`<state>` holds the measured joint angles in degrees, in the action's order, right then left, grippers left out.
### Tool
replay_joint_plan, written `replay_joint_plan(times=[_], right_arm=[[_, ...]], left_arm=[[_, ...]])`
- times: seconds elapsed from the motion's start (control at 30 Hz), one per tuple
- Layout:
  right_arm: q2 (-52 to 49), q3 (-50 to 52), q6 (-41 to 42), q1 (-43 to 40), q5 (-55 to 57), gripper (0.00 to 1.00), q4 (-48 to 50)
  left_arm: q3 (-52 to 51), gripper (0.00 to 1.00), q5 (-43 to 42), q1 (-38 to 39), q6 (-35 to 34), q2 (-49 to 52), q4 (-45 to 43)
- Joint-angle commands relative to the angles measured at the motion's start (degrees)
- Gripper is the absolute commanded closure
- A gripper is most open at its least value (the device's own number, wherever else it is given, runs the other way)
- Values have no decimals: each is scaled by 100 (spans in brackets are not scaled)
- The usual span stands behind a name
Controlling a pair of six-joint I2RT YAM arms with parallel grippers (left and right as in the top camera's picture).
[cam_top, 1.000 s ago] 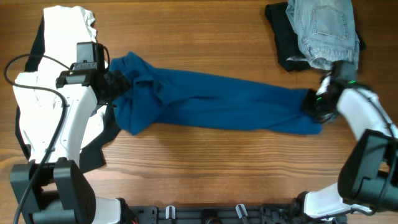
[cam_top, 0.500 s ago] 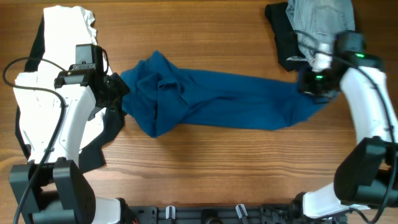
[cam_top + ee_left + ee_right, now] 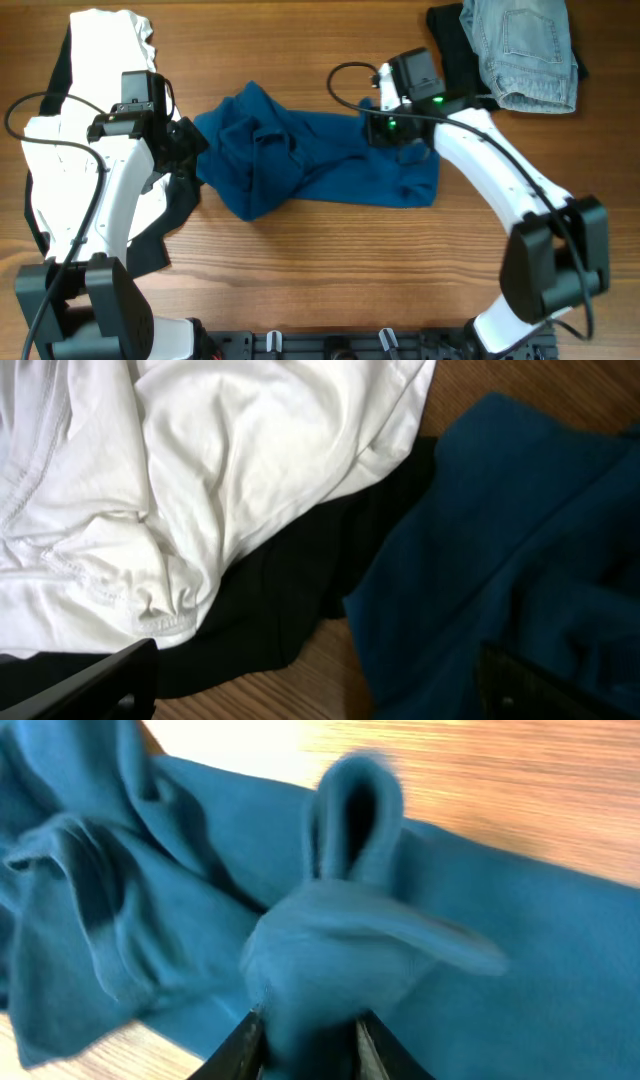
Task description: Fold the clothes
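The deep-blue knit shirt (image 3: pixel 300 160) lies bunched across the middle of the table, its right end doubled back over itself. My right gripper (image 3: pixel 386 128) is opening on a bunched fold of this shirt (image 3: pixel 340 950), up over the shirt's right part; the wrist view shows both fingers (image 3: pixel 305 1042) at the fabric. My left gripper (image 3: pixel 186 146) is at the shirt's left edge, open and empty. In its wrist view the fingers (image 3: pixel 320 695) stand wide apart over the blue shirt (image 3: pixel 500 540), a black garment (image 3: pixel 280 610) and a white garment (image 3: pixel 200 470).
The white garment (image 3: pixel 100 50) and a black one (image 3: pixel 165 235) lie at the far left under my left arm. Light-blue denim (image 3: pixel 520 45) lies on another black garment (image 3: pixel 455 70) at the back right. Bare wooden table (image 3: pixel 330 280) shows along the front.
My right gripper has carried the shirt's right end from the far right leftward to the middle, doubling the shirt over. The shirt's left end slid right, off my left gripper, which hardly moved.
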<state>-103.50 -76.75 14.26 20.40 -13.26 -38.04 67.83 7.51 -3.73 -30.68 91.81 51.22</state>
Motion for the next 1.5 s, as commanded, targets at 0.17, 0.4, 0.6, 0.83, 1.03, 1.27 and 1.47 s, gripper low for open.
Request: replay_joint_plan(times=[0.17,0.4,0.6,0.83,1.03,1.27,1.47], right_arm=[[-7,-175,109,297,-1056,22,481],[927,-216,-221,-361,-341,11,-442],[922,-210,-378,-586,-195,10,-752],[922,-210,-376,-586,-20,9,-750],[922,-199,-369,-586,-2,9,-726],[922,-199,-374,-586,-2,9,-673],[922,-199,-365,-586,-2,9,-675]], left_arm=[[76,0,48,-31,68,-52,-55],[74,0,-1176,-31,1670,229,-907],[76,0,-1709,-31,2369,973,-1416],[76,0,-2107,-28,2771,1738,-1473],[76,0,-2481,-24,2900,1746,-1753],[74,0,-2487,-24,2900,1867,-2024],[74,8,-2986,28,2900,2168,-2212]])
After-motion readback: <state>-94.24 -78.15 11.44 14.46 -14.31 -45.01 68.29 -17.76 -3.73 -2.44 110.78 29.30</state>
